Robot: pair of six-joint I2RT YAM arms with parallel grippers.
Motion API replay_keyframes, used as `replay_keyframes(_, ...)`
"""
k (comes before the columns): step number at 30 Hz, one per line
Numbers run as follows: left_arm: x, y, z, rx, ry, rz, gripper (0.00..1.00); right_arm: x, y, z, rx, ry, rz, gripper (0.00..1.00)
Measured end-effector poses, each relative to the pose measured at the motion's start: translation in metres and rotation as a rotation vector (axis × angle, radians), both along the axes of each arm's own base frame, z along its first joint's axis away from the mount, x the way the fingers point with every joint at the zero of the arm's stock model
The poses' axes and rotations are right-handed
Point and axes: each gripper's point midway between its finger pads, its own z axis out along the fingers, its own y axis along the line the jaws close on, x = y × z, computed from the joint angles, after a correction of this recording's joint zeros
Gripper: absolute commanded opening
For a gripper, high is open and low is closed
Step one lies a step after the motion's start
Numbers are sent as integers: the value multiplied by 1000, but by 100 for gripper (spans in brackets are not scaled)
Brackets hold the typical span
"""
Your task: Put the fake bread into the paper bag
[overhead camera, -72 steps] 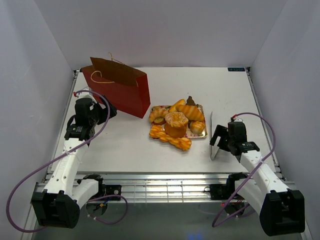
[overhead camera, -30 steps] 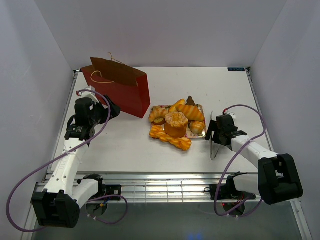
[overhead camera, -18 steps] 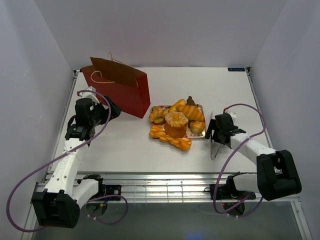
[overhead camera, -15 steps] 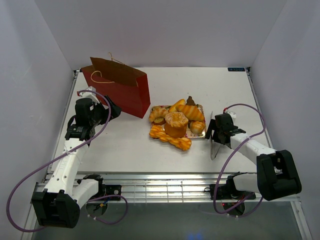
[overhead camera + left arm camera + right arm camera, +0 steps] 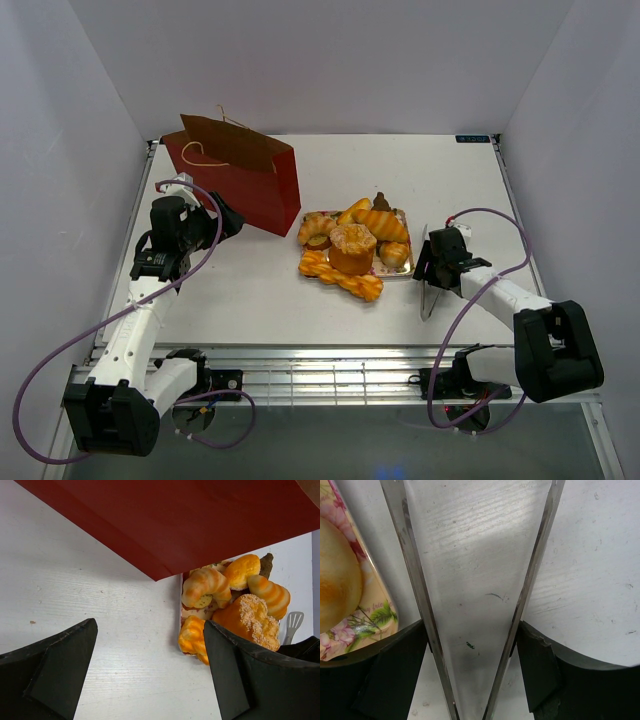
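The fake bread [image 5: 352, 247] is a pile of glossy golden pastries on a pink floral tray [image 5: 405, 266] at the table's middle. The dark red paper bag [image 5: 240, 180] stands upright at the back left, its mouth open. My left gripper [image 5: 225, 222] is open and empty, just in front of the bag's near left corner. Its wrist view shows the bag's red side [image 5: 190, 520] above and the bread [image 5: 235, 605] beyond. My right gripper [image 5: 425, 265] is shut on metal tongs [image 5: 424, 285] just right of the tray. The tongs' two arms [image 5: 415, 580] spread in a V between my jaws [image 5: 472, 650].
The tray's floral edge [image 5: 365, 620] and a round pastry [image 5: 335, 580] lie at the left of the right wrist view. White walls close in the table on three sides. A metal rail runs along the near edge [image 5: 320, 360].
My right gripper has moved down onto the tongs, then held nearly still for the last half second. The left arm has barely shifted.
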Motion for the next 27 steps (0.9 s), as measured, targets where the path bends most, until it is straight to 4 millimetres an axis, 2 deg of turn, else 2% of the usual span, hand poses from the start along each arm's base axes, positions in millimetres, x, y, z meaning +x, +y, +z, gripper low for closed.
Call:
replay_keyframes(10, 0, -1, 0, -5, 1, -3, 97, -5, 0, 11, 2, -5, 9, 73)
replay_keyframes(21, 0, -1, 0, -7, 2, -2, 97, 3, 3, 49, 19, -81, 26, 72)
replay_keyframes(27, -1, -1, 1, -5, -1, -2, 98, 11, 7, 81, 31, -135, 53, 72)
